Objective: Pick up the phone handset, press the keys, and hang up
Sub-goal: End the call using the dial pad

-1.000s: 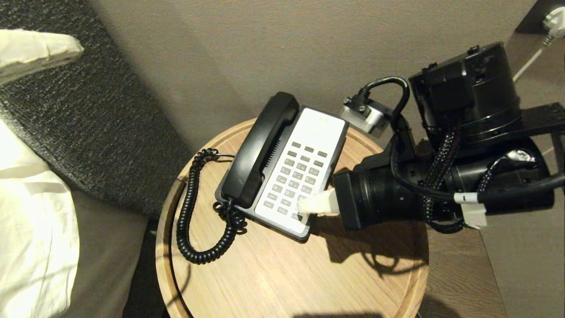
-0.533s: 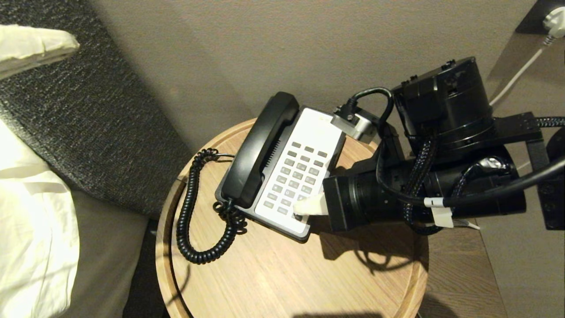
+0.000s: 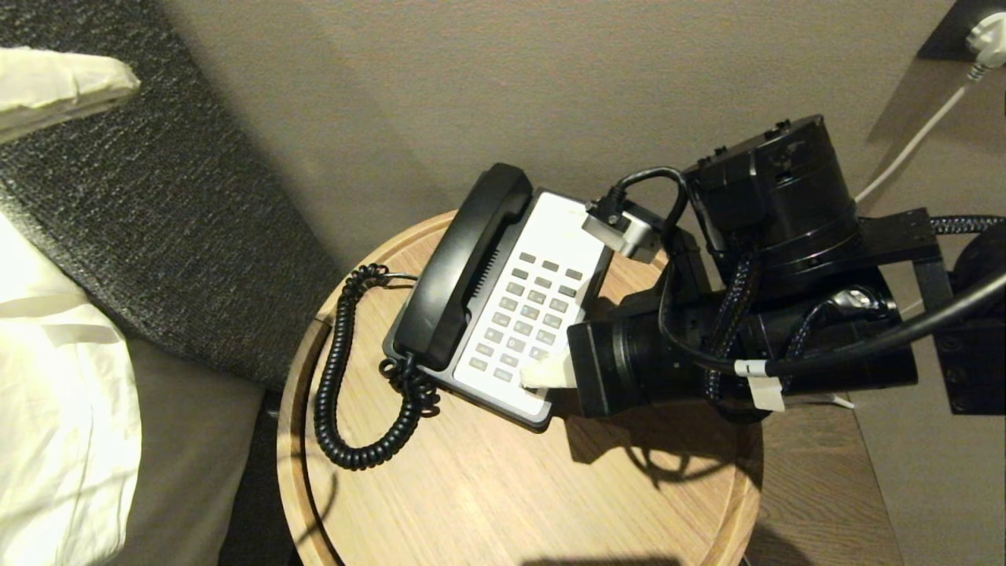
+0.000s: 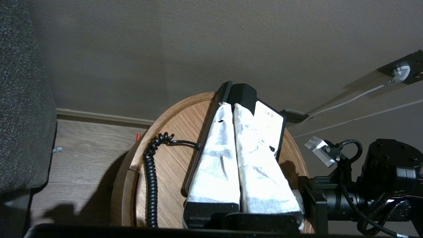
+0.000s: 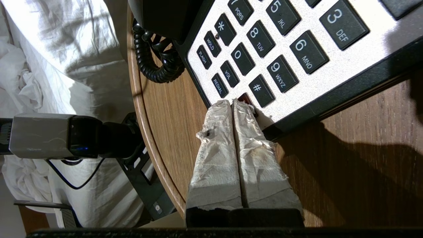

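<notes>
Right claw (image 5: 232,103) closed, tips on red key (image 5: 246,98), seen from head and right wrist

Right gripper (image 5: 234,103) with white-wrapped fingers (image 5: 218,145) pressed together, tips touching the red key (image 5: 246,98) at the faceplate's corner, grey keys (image 5: 261,49) beyond, coiled cord (image 5: 155,62) on round wooden table (image 5: 165,132), white bedding (image 5: 49,39) beside.
</notes>
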